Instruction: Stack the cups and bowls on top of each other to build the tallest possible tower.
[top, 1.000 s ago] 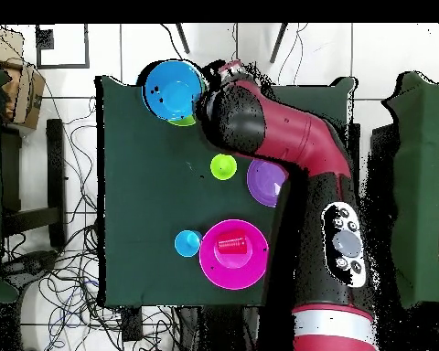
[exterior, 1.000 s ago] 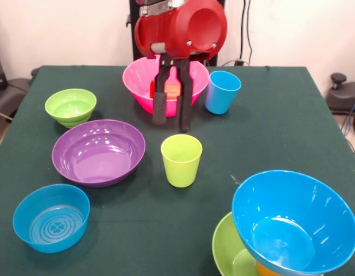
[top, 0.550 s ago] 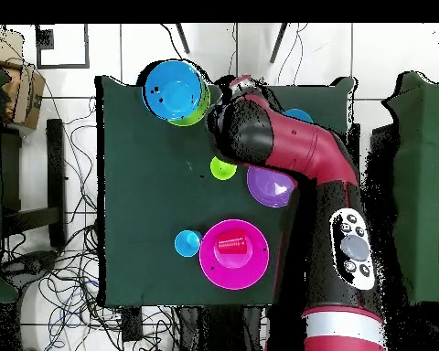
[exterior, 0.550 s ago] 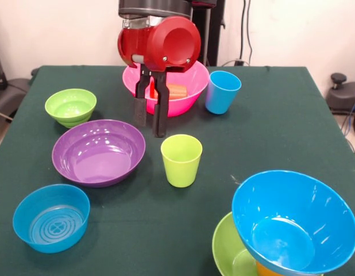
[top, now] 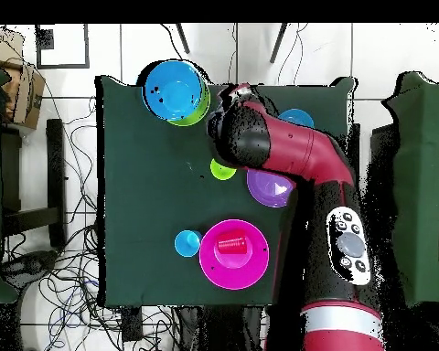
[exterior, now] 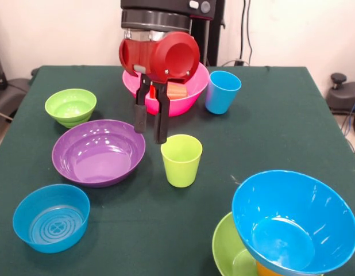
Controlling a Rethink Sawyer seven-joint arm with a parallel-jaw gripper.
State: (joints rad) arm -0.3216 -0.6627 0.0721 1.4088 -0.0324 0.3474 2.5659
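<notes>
The gripper [exterior: 150,122] hangs with fingers narrowly parted, holding nothing; lime green cup [exterior: 181,160] just beside them.

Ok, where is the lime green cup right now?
Front view: the lime green cup stands upright mid-table, just right of the purple bowl, below the open hand.

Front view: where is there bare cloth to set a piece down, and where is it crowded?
Bare cloth lies right of the light blue cup, running down toward the large blue bowl. Crowded: the open gripper hangs between the purple bowl, lime green cup and pink bowl.
</notes>
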